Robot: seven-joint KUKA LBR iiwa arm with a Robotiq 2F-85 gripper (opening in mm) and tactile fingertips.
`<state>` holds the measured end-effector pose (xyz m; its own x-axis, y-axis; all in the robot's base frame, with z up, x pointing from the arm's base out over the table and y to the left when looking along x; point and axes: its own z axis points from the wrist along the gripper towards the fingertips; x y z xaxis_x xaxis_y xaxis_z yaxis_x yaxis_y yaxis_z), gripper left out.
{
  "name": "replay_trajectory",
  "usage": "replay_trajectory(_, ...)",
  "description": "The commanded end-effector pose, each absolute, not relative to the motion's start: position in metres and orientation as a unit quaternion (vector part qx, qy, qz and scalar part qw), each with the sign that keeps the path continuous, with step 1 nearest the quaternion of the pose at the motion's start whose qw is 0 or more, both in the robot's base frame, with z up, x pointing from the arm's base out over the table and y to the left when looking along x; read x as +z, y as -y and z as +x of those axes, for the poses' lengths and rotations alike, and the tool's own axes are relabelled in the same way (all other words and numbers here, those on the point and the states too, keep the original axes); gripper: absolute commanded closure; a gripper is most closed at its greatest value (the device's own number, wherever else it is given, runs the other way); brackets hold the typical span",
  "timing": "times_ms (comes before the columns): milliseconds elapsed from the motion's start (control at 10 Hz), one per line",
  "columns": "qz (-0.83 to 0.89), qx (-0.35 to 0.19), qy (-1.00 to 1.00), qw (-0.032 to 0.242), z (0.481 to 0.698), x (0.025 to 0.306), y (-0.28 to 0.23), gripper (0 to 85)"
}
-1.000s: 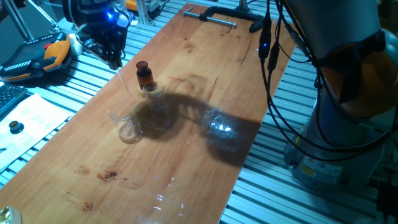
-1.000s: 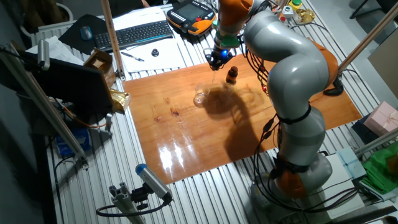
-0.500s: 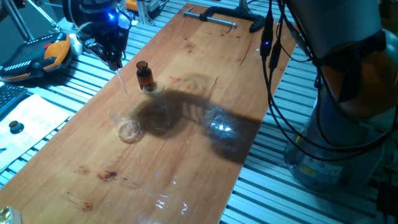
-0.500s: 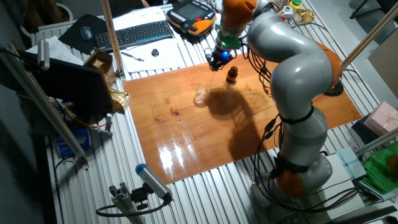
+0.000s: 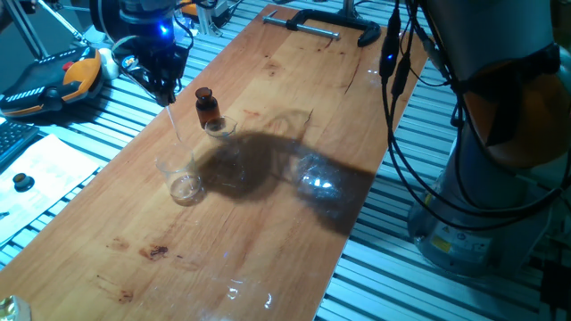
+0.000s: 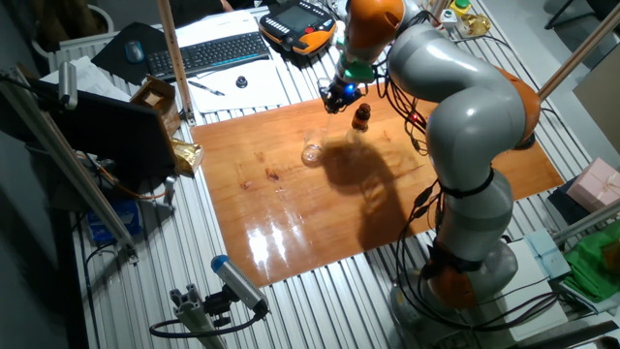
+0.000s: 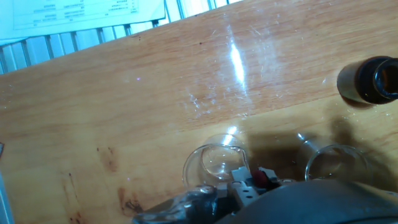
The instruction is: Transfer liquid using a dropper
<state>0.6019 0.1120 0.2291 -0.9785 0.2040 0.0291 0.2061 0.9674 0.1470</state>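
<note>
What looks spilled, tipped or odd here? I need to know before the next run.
Nothing stands out. The amber bottle stands upright and uncapped, both glass beakers are upright, and no puddle shows on the wooden board. The hand hangs above them with a glass pipette.

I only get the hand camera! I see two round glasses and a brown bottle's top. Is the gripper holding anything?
Observer: Yes, the gripper holds the dropper, with its thin clear tube pointing down.
Operator: Is its tip inside a glass?
Observer: No, the tip ends higher than the rim of the bigger glass.
Operator: Is the bottle tall?
Observer: The bottle stands taller than the small glass right beside it.
</note>
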Motion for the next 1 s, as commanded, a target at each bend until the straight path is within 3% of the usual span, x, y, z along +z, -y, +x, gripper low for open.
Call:
replay_trajectory(0, -0.104, -0.075, 0.992, 0.006, 0.602, 0.228, -0.112, 84.3)
replay_trajectory(300, -0.106, -0.075, 0.991, 0.001, 0.601, 0.224, -0.115, 84.3)
replay_trajectory(900, -0.097, -0.045, 0.994, -0.037, 0.591, 0.189, -0.135, 84.3)
